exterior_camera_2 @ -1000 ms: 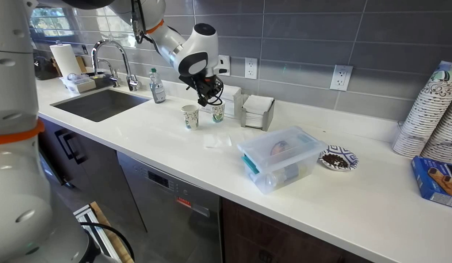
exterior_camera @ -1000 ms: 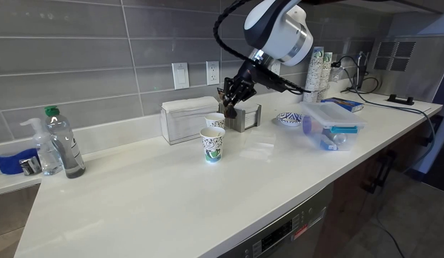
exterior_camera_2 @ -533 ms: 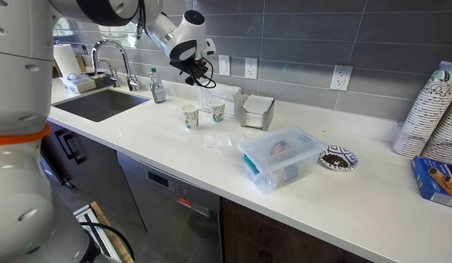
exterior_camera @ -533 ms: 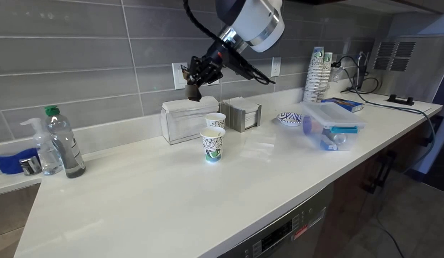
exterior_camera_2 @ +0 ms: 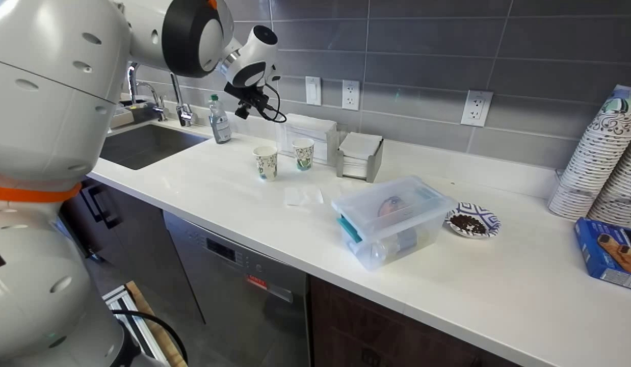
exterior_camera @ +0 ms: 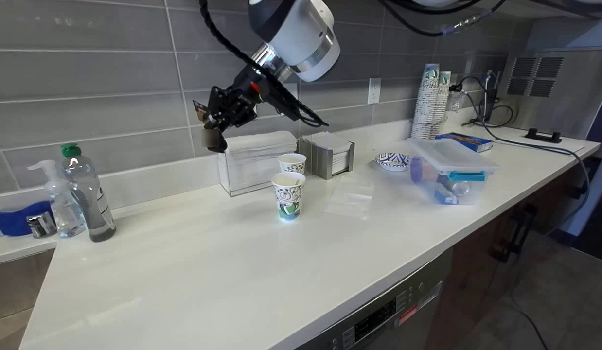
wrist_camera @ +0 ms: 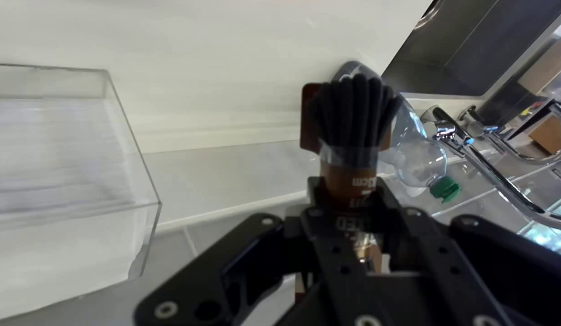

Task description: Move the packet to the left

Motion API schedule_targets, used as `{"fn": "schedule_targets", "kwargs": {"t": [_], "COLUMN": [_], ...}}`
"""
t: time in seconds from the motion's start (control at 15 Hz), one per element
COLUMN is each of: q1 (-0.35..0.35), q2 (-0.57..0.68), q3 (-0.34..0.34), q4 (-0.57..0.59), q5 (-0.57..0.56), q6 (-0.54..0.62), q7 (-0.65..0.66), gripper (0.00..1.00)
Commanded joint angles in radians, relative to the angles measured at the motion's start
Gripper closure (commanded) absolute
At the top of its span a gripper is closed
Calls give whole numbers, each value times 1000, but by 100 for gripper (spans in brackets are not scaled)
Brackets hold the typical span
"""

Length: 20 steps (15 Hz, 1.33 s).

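The black two-fingered gripper (exterior_camera: 212,121) has moved closer to the green-capped clear plastic bottle (exterior_camera: 90,198), and the small, flat, dark brown-black packet (wrist_camera: 351,181) with a tan end has gone with it; earlier, in an exterior view, both showed above the clear box-shaped dispenser (exterior_camera: 255,177) of white napkins (wrist_camera: 54,154). The gripper is clenched on the packet, which sticks out past it on two sides. Both are up in the air over the white countertop (exterior_camera: 194,272), and in both exterior views the gripper's tip shows between bottle and dispenser. In the wrist view the packet hides part of the bottle (the packet's white lettering is mostly too blurred to read). Two white paper cups (exterior_camera: 288,194) with dark and green print stand upright near the dispenser.
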Motion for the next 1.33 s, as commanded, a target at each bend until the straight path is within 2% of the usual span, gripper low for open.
{"fn": "schedule_targets", "kwargs": {"t": [0.0,0.2,0.4,0.8,1.27], "q1": [118,200,238,270,316], "q2": [88,126,168,241,305], "q3": [-104,-191,-227,-257,-317], "q4": [140,204,271,365,441], "q5": [-103,-194,-236,-271,-366], "q6": [-101,-198,-296,-451,-517], "q7": [161,299,363,393,431], "gripper": [93,93,93,93,93]}}
